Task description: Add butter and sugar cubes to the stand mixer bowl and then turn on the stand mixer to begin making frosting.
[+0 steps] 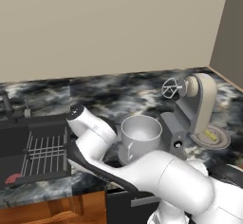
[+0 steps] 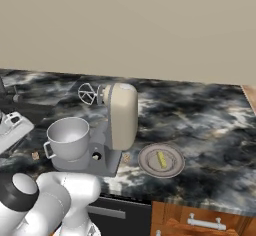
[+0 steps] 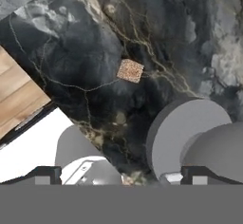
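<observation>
Gripper [image 3: 121,174], jaws fully apart and holding nothing, looks down on the counter [image 3: 71,52] near its front edge, where the sugar cube [image 3: 130,70] lies ahead of the fingertips, just beside the bowl [image 3: 190,133] and clear of it.

The light is soft and even, like a cloudy day, and no lamp or bright spot shows. The wall [image 1: 109,23] behind the stand mixer [image 2: 117,125] is flat and plain with almost no shading. Small dark shadows sit right under the stand mixer bowl [image 2: 67,137] and around the plate [image 2: 172,172] beside the mixer. The bowl's inside is a bit brighter than its outside. Nothing shines hard. All the pictures look a little fuzzy and blocky, and the counter [image 3: 156,33] near the sugar cube [image 3: 130,70] looks smeary. Edges do not bend.
</observation>
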### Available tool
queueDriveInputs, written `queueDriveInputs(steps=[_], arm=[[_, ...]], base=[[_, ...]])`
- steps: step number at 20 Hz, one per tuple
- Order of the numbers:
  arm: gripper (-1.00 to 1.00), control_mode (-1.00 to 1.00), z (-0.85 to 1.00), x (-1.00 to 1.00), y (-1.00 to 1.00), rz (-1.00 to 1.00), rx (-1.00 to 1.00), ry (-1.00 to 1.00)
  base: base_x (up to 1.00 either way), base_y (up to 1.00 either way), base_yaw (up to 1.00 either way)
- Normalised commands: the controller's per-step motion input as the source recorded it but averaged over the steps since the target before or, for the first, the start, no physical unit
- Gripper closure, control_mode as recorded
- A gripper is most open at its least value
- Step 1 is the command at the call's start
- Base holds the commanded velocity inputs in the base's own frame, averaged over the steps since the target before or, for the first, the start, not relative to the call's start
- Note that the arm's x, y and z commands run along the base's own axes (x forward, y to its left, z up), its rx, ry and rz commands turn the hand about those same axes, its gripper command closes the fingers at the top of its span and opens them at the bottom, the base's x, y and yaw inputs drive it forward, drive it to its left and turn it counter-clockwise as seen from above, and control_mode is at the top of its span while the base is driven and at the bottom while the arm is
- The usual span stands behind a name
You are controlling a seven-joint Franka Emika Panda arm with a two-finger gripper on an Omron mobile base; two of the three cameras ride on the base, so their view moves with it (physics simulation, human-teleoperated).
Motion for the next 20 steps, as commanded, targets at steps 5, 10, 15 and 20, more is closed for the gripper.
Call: queueDriveInputs(steps=[5,10,15,20], arm=[[-1.00,-1.00,-0.40,0.34,0.00,0.00,0.00,0.08],[-1.00,-1.00,-0.29,0.27,0.09,0.00,0.00,0.06],[-1.00,-1.00,-0.26,0.16,0.22,0.00,0.00,0.06],[-1.00,-1.00,-0.33,0.05,0.21,0.00,0.00,0.08]], base=[[0.00,0.00,0.00],[0.00,0.00,0.00],[0.00,0.00,0.00],[0.00,0.00,0.00]])
